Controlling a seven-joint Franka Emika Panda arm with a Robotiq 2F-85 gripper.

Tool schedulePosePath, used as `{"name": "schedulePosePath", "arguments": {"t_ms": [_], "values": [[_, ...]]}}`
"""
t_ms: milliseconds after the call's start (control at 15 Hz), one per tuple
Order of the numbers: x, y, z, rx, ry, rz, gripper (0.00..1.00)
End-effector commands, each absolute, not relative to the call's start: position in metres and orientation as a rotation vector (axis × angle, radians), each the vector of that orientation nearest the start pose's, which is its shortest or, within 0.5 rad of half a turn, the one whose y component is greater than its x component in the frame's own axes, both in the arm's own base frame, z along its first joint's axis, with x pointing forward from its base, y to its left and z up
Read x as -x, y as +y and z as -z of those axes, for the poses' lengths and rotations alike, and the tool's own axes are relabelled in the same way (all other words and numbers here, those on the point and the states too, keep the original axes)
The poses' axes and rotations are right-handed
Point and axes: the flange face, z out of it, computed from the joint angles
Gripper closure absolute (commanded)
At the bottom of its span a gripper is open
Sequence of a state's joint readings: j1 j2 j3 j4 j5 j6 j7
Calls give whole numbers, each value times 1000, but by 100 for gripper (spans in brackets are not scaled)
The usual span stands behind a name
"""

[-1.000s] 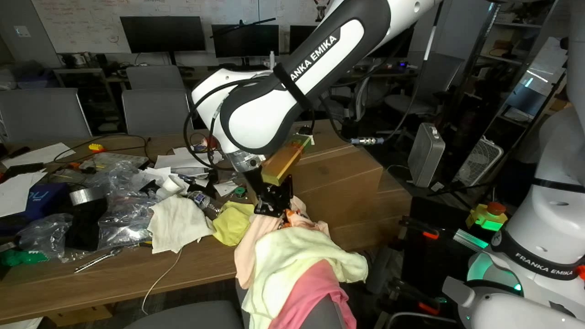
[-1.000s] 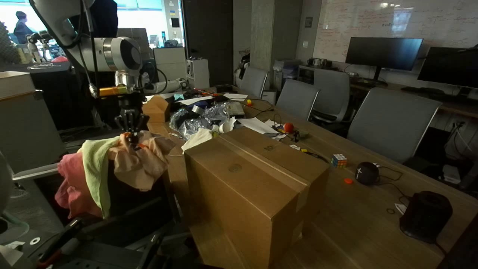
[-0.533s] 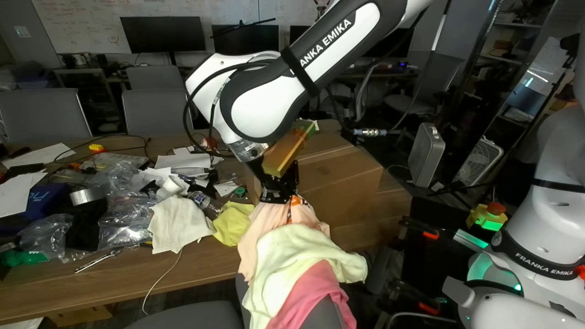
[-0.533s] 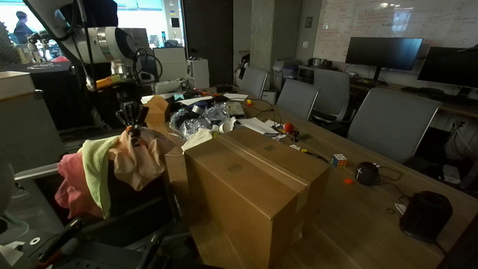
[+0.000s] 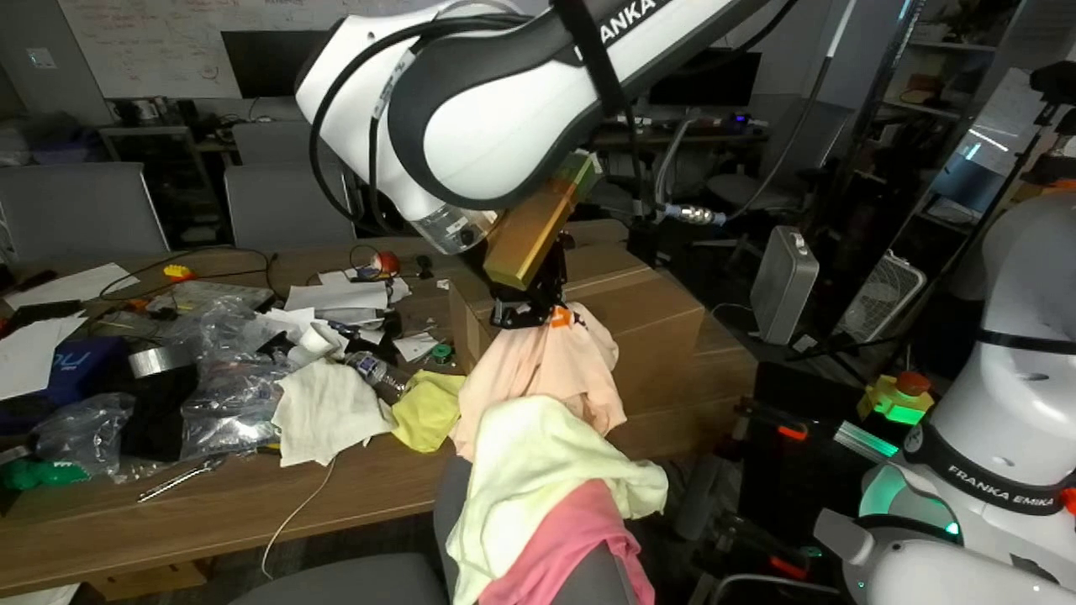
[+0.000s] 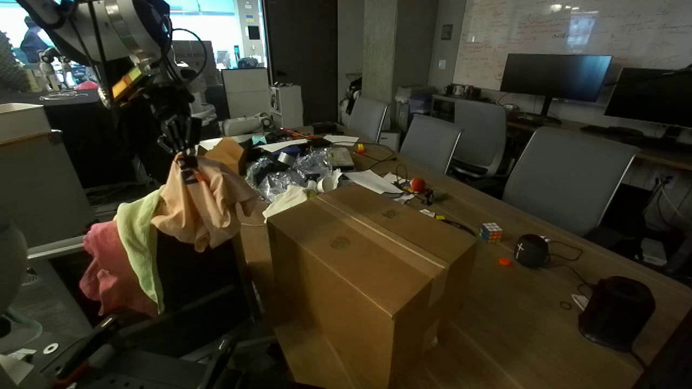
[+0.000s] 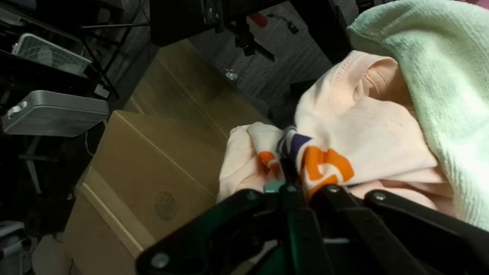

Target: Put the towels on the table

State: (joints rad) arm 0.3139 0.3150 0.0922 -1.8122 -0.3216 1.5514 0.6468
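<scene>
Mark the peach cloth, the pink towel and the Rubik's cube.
Peach cloth (image 6: 201, 210), in an exterior view: hanging folds.
Pink towel (image 5: 570, 532), in an exterior view: draped middle.
Rubik's cube (image 6: 490, 232), in an exterior view: multicolored side.

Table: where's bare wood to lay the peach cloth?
Best patch, I'd judge: bare table bordered by the cardboard box, orange cap and tall black device. A narrow strip runs between the yellow cloth and the table edge. Crowded: left of the white cloth in an exterior view, with plastic bags, papers and a silver tape roll.
</scene>
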Motion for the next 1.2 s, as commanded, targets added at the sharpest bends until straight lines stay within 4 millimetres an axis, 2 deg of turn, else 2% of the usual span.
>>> {"name": "schedulePosePath", "arguments": {"t_ms": [0, 200, 467, 667, 867, 1133], "values": [[-532, 195, -395, -2594, -240, 341, 97], [-536, 188, -438, -2638, -380, 220, 97], [-535, 166, -493, -2642, -552, 93, 97], [-535, 143, -525, -2626, -618, 41, 97], [-537, 104, -550, -2584, -708, 48, 97], [-538, 15, -578, -2557, -908, 117, 97]]}}
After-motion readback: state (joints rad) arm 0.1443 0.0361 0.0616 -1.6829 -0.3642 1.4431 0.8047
